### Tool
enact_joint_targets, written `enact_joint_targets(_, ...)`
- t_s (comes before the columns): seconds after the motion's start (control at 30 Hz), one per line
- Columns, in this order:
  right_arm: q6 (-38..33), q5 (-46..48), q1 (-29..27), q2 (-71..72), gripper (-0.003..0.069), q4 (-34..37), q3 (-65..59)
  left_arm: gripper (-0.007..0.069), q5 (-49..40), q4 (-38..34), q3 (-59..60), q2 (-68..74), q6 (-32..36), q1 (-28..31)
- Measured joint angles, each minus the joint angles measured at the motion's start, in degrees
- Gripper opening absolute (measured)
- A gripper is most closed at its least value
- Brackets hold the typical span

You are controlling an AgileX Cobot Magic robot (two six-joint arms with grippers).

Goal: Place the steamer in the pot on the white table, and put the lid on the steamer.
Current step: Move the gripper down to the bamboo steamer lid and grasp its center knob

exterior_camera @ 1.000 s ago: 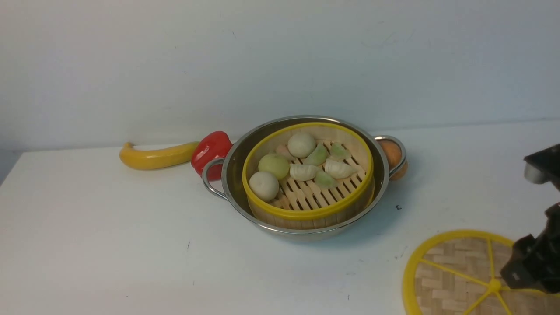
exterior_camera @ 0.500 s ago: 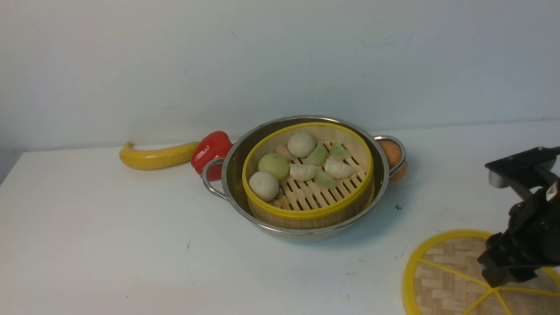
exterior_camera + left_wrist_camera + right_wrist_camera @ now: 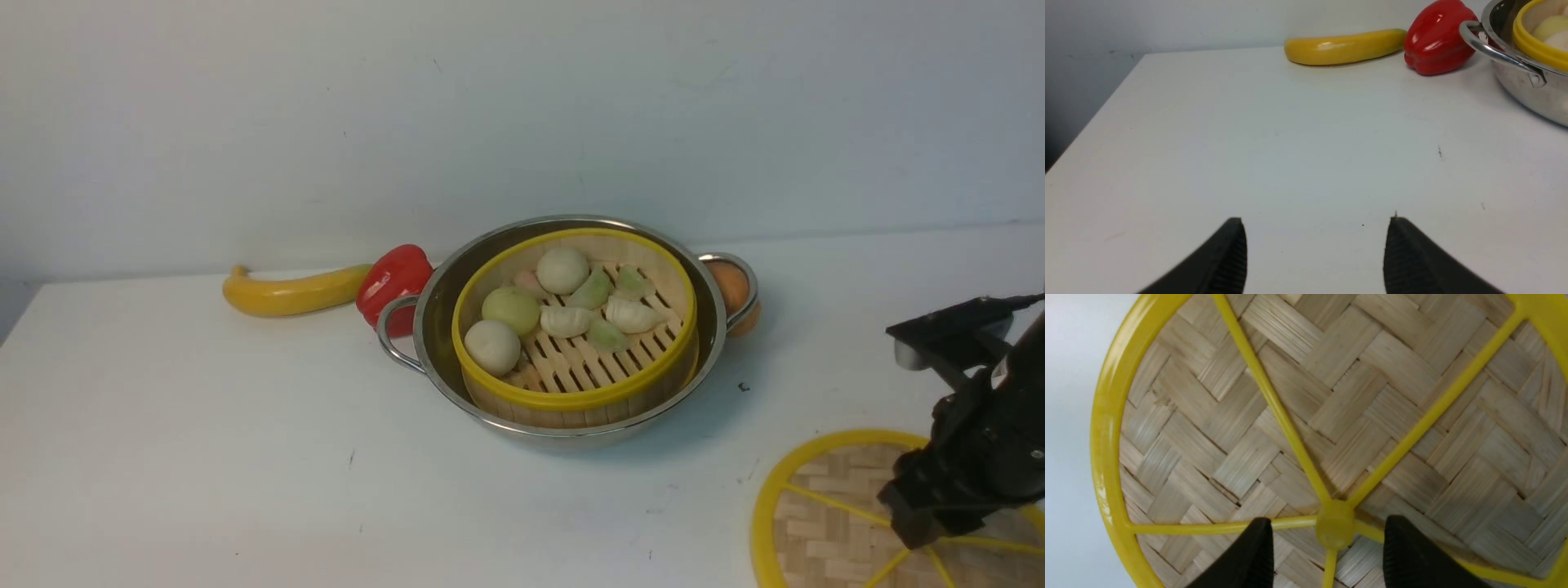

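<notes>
Front view has the round bamboo steamer with the yellow rim (image 3: 571, 399) sitting inside the wide shiny steel pot (image 3: 431, 327), pale buns and dumplings on its slatted floor, on the plain white table (image 3: 204, 425). Flat woven bamboo lid with yellow rim and spokes (image 3: 816, 523) lies on the table at the near right, well apart from the pot; the frame edge and the black right arm hide a good chunk of it. Right gripper (image 3: 1327, 522) hangs over it, jaws spread either side of the small yellow centre knob (image 3: 1335, 527), not pinching it; can't tell if the tips touch the weave. Left gripper (image 3: 1316, 222) is spread wide over the tabletop, holding nothing.
</notes>
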State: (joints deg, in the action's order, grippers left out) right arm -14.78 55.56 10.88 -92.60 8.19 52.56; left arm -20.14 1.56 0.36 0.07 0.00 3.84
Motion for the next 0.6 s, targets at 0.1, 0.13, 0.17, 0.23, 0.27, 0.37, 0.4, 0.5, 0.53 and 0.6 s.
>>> enact_joint_targets(0.1,0.0,-0.87,0.0,-0.32,0.0366,0.07,0.0,0.0419,0.0,0.0,0.0,0.0,0.0,0.0)
enact_joint_targets(0.13,0.0,-1.01,0.0,-0.57,0.0366,0.07,0.0,0.0419,0.0,0.0,0.0,0.0,0.0,0.0)
enact_joint_targets(0.17,0.0,-1.17,0.0,-0.93,0.0366,0.11,0.0,0.0419,0.0,0.0,0.0,0.0,0.0,0.0)
enact_joint_targets(0.23,0.0,-1.17,0.0,-1.7,0.0366,0.19,0.0,0.0419,0.0,0.0,0.0,0.0,0.0,0.0)
enact_joint_targets(0.27,0.0,-1.17,0.0,-2.18,0.0366,0.25,0.0,0.0419,0.0,0.0,0.0,0.0,0.0,0.0)
enact_joint_targets(0.37,0.0,-1.22,0.0,-2.69,0.0366,0.25,0.0,0.0419,0.0,0.0,0.0,0.0,0.0,0.0)
enact_joint_targets(0.4,0.0,-1.22,0.0,-2.68,0.0366,0.25,0.0,0.0419,0.0,0.0,0.0,0.0,0.0,0.0)
enact_joint_targets(0.5,0.0,-1.22,0.0,-2.7,0.0363,0.25,0.0,0.0419,0.0,0.0,0.0,0.0,0.0,0.0)
enact_joint_targets(0.53,0.0,-1.22,0.0,-2.7,0.0359,0.25,0.0,0.0419,0.0,0.0,0.0,0.0,0.0,0.0)
enact_joint_targets(0.6,0.0,-1.16,0.0,-2.7,0.0347,0.04,0.0,0.0419,0.0,0.0,0.0,0.0,0.0,0.0)
